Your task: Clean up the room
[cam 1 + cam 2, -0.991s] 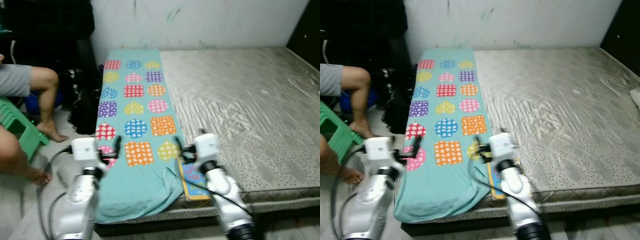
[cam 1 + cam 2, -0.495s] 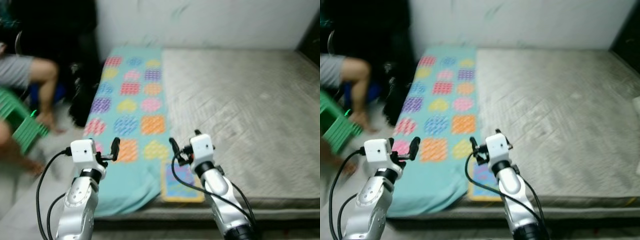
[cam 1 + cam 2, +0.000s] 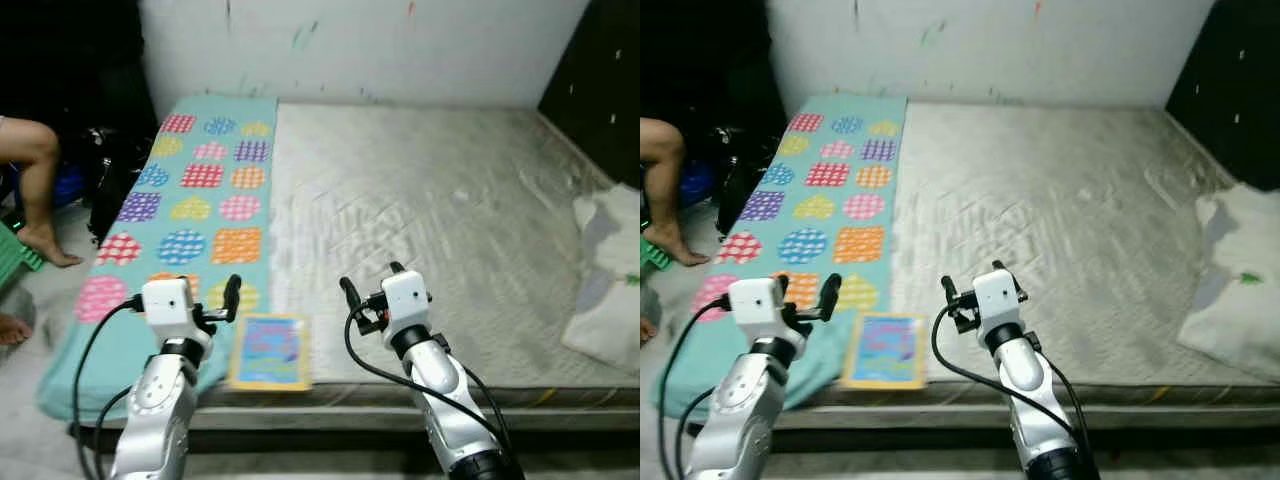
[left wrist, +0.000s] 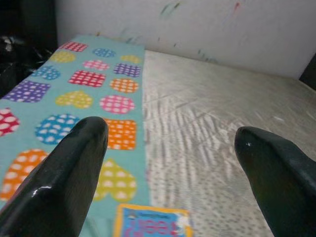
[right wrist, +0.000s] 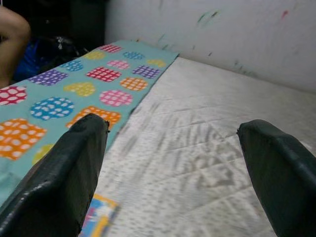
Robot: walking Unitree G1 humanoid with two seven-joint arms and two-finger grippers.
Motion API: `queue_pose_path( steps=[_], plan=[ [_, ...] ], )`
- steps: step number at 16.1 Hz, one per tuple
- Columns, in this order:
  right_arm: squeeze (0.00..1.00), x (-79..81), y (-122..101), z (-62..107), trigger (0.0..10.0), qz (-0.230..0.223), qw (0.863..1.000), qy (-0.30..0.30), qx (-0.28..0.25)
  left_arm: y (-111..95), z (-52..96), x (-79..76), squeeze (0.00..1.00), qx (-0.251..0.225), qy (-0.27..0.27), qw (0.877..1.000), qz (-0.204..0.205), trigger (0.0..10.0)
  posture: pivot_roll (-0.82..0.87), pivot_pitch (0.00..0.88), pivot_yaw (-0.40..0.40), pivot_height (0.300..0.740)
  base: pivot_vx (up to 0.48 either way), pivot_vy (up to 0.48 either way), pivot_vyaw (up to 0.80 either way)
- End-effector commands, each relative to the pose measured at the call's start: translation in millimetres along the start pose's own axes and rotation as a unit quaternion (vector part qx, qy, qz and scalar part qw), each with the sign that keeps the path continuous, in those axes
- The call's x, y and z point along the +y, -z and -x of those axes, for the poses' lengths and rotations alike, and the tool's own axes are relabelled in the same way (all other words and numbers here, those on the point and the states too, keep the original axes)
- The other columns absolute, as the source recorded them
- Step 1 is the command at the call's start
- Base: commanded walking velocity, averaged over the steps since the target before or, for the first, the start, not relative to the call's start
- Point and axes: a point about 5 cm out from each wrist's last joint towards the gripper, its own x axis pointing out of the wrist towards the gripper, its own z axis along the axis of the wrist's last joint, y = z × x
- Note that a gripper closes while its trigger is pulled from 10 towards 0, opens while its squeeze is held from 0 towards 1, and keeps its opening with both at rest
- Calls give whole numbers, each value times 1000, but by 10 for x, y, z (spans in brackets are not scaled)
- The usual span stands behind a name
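A colourful children's book [image 3: 269, 351] lies flat at the front edge of the bare grey mattress [image 3: 420, 220], beside the near end of a teal blanket [image 3: 190, 190] printed with bright dotted shapes. My left gripper [image 4: 170, 143] is held up open over the blanket's front corner, left of the book, with nothing between its fingers. My right gripper [image 5: 173, 138] is also open and holds nothing, raised over the mattress's front edge to the right of the book [image 5: 98, 217]. Neither gripper touches anything.
A crumpled white cloth [image 3: 610, 290] lies at the mattress's right edge. A person's bare leg [image 3: 35, 180] and a green stool [image 3: 10, 262] are at the far left on the floor, beside a dark bag [image 3: 110, 170]. A white wall [image 3: 350, 50] backs the bed.
The camera has swung to the right, so the bed has shifted left in view and the white cloth has come in. Both grippers keep the same raised, open pose.
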Motion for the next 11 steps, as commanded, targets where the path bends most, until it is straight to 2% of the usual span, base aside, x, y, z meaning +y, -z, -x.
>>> queue_pose_path(
  steps=[1,6,11],
  plan=[
    [0,-81,22,28,10000,5,1000,9,4,9,-14,-78,0,2,9,1000,2,10000,-93,42,-13,740,0,-431,0],
    [0,-68,35,32,10000,0,1000,9,7,15,-1,-61,0,5,7,1000,1,10000,-85,44,-12,740,0,-387,0],
    [0,-84,43,29,10000,-2,1000,10,8,11,-10,-96,0,-1,18,1000,16,10000,-90,38,-14,740,0,0,0]
  ],
)
